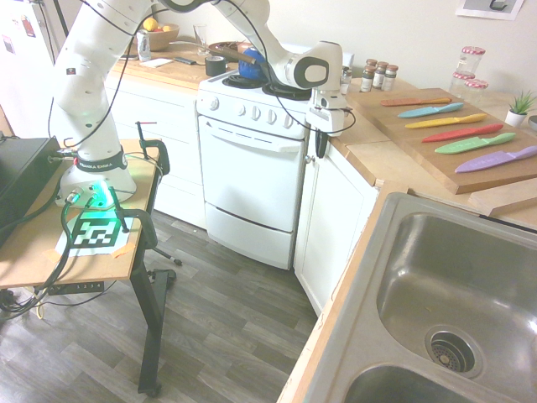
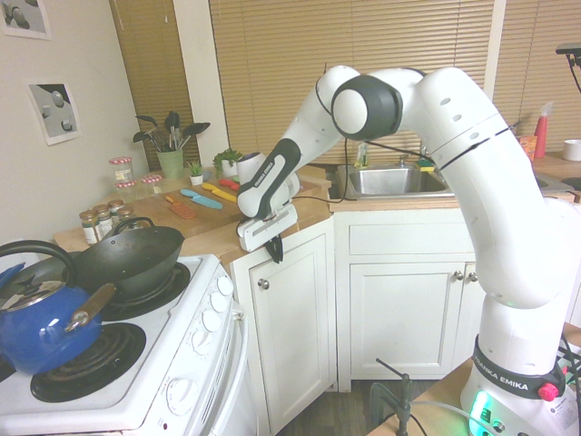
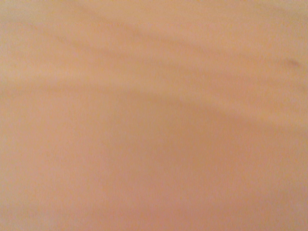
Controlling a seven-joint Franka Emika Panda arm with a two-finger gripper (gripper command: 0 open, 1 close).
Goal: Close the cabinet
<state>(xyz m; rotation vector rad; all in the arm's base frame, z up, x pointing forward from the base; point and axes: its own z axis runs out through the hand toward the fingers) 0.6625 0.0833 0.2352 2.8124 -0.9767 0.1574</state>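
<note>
The cabinet (image 2: pixel 289 331) stands between the stove (image 2: pixel 136 363) and the corner of the counter; in the second exterior view its tall narrow door runs top to bottom, long axis upright, with the small round knob (image 2: pixel 263 284) near its upper corner on the stove side. The gripper (image 2: pixel 275 249) hangs at the door's top edge, pointing almost straight down, its dark fingers brought together with nothing between them; from the gripper the knob lies at about seven o'clock, close by, and the door's panel spreads away towards six o'clock. In the first exterior view the gripper (image 1: pixel 321 144) sits at the front lip of the wooden countertop (image 1: pixel 369 151), just beside the stove's right corner, with the cabinet (image 1: pixel 336 222) falling away below it at six o'clock. The door looks flush with its frame, or very nearly so, in both outside views, so the task seems all but finished; any last push would go flat against the door's face, towards the counter.

Whether the fingertips touch the door's top edge or hang just in front of it cannot be told; any hairline gap on the door's closing side is too fine to judge. The wrist view gives only a blurred tan surface, probably the countertop seen from very near, and shows neither door nor knob.
</note>
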